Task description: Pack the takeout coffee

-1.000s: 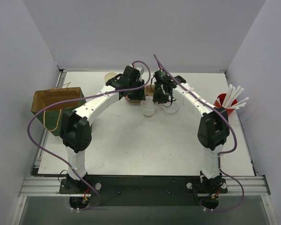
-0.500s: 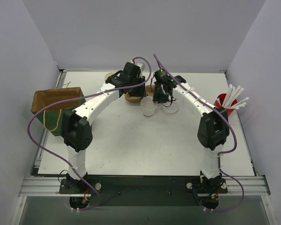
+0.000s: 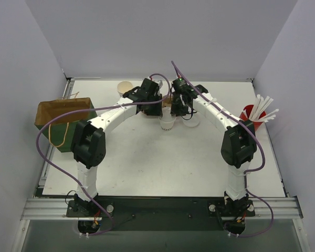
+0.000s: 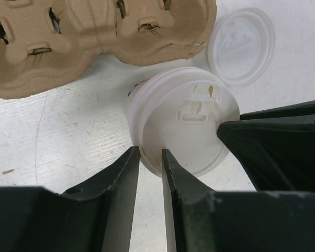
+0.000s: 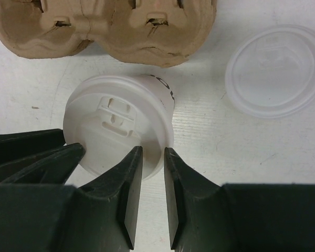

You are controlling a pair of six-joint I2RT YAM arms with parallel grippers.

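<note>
A white paper cup with its whitish lid on (image 3: pixel 167 124) stands just in front of the brown cup carrier (image 3: pixel 147 108). My left gripper (image 4: pixel 149 157) and right gripper (image 5: pixel 153 153) both sit on this lid from opposite sides. Each has its jaws closed to a narrow gap that straddles the lid's rim. The lidded cup fills the middle of the left wrist view (image 4: pixel 184 118) and the right wrist view (image 5: pixel 115 123). A loose lid (image 3: pixel 191 119) lies flat to its right. An open cup (image 3: pixel 125 86), tan inside, stands at the back left.
A brown and green paper bag (image 3: pixel 63 121) stands open at the table's left edge. A red cup of white straws (image 3: pixel 250 114) stands at the right edge. The carrier (image 4: pixel 94 37) lies right behind the lidded cup.
My left gripper has come down a little to the lidded cup. My right gripper and the cup have stayed in place.
</note>
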